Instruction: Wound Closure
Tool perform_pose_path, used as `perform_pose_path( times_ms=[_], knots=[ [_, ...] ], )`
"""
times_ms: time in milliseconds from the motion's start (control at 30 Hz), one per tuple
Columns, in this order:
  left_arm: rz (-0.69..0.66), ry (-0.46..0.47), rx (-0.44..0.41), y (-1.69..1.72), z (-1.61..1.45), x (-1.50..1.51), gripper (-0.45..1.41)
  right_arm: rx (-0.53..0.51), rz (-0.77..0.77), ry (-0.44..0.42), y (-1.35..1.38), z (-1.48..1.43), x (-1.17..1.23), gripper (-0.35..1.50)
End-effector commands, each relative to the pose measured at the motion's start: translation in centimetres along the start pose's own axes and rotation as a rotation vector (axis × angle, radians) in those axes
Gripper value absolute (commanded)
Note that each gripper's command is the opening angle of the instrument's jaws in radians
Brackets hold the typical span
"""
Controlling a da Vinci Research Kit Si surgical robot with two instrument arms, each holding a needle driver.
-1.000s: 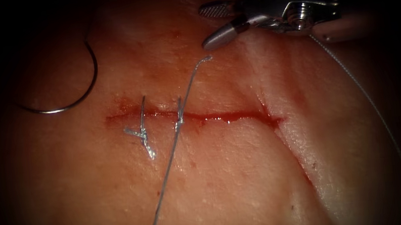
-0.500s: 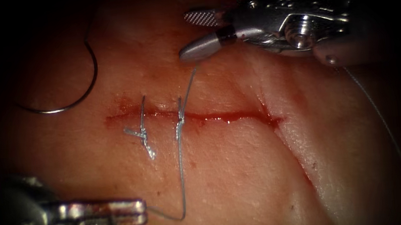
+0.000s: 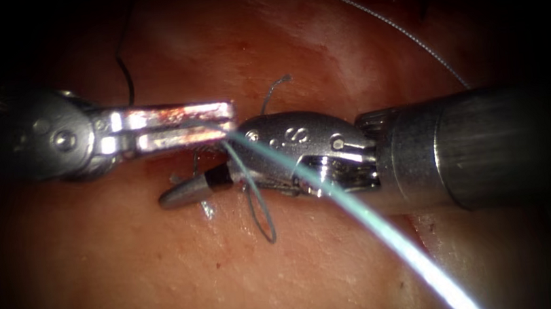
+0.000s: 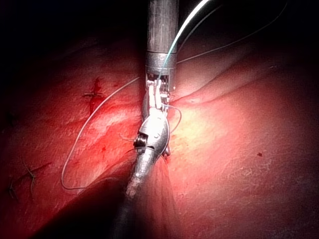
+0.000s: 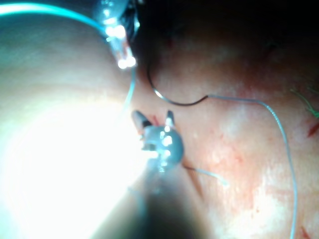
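Observation:
My left tool [image 3: 227, 121] comes in from the left, jaws shut on the thread [image 3: 364, 217] just above the cut. From there the thread runs taut across my right tool [image 3: 204, 162] toward the lower right. A loop of thread [image 3: 263, 217] hangs around the base of the right tool's jaws. They stand open and hold nothing, as the right wrist view [image 5: 153, 118] shows. One right fingertip [image 3: 180, 193] lies over the cut by the knotted stitch [image 3: 207, 209]. The needle [image 3: 123, 68] lies free on the tissue at the upper left, held by neither tool [image 5: 174, 102].
A short thread tail [image 3: 275, 86] curls up above the right tool. More thread [image 3: 398, 25] arcs across the far tissue. The tissue [image 3: 131, 279] is wet with red fluid around the cut. Older stitches [image 4: 27, 174] mark it in the left wrist view.
My left tool carried the thread from the lower left up above the cut. My right tool came down and left over the cut, and the thread now lies looped across it.

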Motion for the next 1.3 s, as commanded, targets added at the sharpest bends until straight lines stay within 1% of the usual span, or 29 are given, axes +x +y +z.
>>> perform_pose_path(
  times_ms=[33, 133, 167, 233, 267, 367, 400, 467, 533, 667, 733, 867, 900, 933, 1100, 1300],
  knots=[
    [0.001, 0.003, 0.000, -0.13, 0.11, -0.18, -0.45, 0.022, -0.003, 0.024, -0.13, 0.04, -0.03, 0.69],
    [0.010, 0.002, 0.003, -0.27, 0.14, -0.30, -0.45, 0.043, -0.005, 0.047, -0.19, 0.00, -0.03, 0.66],
    [0.014, 0.001, 0.004, -0.33, 0.15, -0.40, -0.45, 0.055, -0.006, 0.059, -0.22, -0.04, -0.02, 0.66],
    [0.020, 0.003, 0.001, -0.37, 0.16, -0.50, -0.45, 0.064, -0.006, 0.080, -0.24, -0.08, -0.01, 0.66],
    [0.027, 0.003, 0.000, -0.39, 0.17, -0.60, -0.45, 0.076, -0.007, 0.097, -0.25, -0.12, 0.00, 0.66],
    [0.040, 0.001, -0.003, -0.39, 0.17, -0.76, -0.45, 0.087, -0.011, 0.139, -0.25, -0.20, 0.01, 0.66],
    [0.050, 0.003, -0.003, -0.38, 0.17, -0.88, -0.45, 0.093, 0.001, 0.171, -0.25, -0.26, 0.00, 0.66],
    [0.061, 0.005, -0.001, -0.36, 0.17, -1.00, -0.45, 0.097, 0.007, 0.189, -0.24, -0.31, -0.01, 0.66],
    [0.064, 0.004, -0.003, -0.31, 0.18, -1.24, -0.45, 0.108, 0.037, 0.252, -0.18, -0.36, -0.04, 0.64],
    [0.061, 0.002, -0.003, -0.28, 0.19, -1.40, -0.45, 0.124, 0.085, 0.325, -0.15, -0.37, -0.05, 0.64],
    [0.062, 0.003, -0.007, -0.27, 0.17, -1.48, -0.45, 0.124, 0.123, 0.364, -0.12, -0.39, -0.06, 0.68],
    [0.067, 0.005, -0.010, -0.23, 0.12, -1.53, -0.45, 0.100, 0.175, 0.418, -0.04, -0.48, -0.08, 0.69],
    [0.067, 0.005, -0.010, -0.23, 0.12, -1.53, -0.45, 0.100, 0.175, 0.418, -0.04, -0.48, -0.08, 0.69],
    [0.063, 0.005, -0.013, -0.20, 0.09, -1.53, -0.45, 0.090, 0.189, 0.425, 0.04, -0.53, -0.12, 0.69],
    [0.063, 0.008, -0.018, -0.14, 0.00, -1.50, -0.45, 0.055, 0.219, 0.431, 0.18, -0.62, -0.18, 0.69],
    [0.066, 0.008, -0.020, -0.01, -0.04, -1.47, -0.45, 0.029, 0.247, 0.468, 0.26, -0.71, -0.21, 0.66]
  ],
)
